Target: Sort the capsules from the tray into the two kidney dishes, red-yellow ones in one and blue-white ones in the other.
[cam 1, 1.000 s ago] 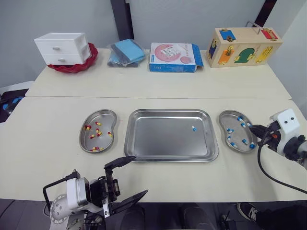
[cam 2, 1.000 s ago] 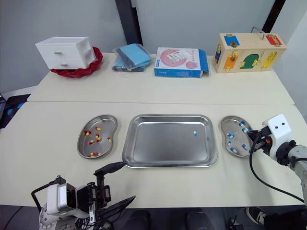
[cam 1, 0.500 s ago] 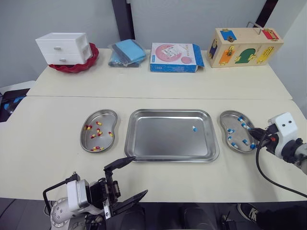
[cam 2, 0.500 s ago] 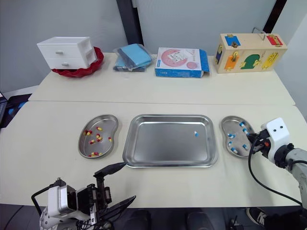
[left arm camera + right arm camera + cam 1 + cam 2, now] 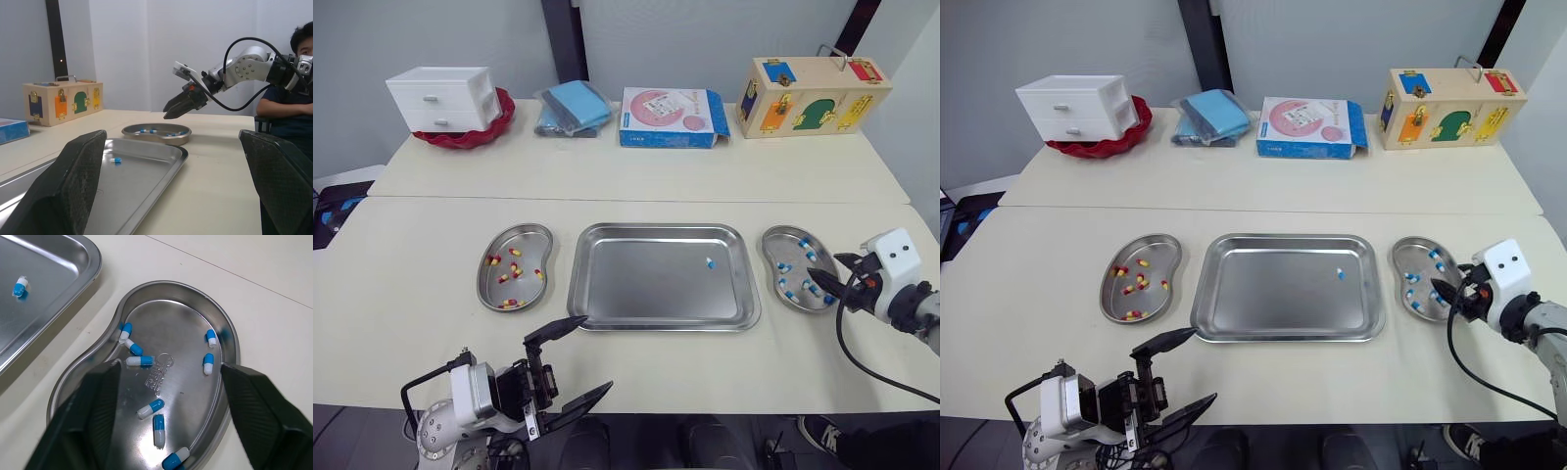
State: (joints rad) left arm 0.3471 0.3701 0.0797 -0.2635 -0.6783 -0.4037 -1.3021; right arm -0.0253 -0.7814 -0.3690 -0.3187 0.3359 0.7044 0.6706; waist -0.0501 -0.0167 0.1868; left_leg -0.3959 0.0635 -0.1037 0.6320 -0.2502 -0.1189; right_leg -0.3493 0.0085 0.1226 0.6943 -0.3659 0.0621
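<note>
Cream table [image 5: 636, 176]: steel tray [image 5: 641, 289] holds one blue-white capsule [image 5: 709, 262]

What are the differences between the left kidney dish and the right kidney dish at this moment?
The left kidney dish holds red-yellow capsules; the right kidney dish holds blue-white capsules. The right gripper, fingers open, hovers at the right kidney dish's outer edge; the left gripper is at the table's front edge, away from the left kidney dish. Both are shiny metal, kidney-shaped, and flank the tray.
</note>
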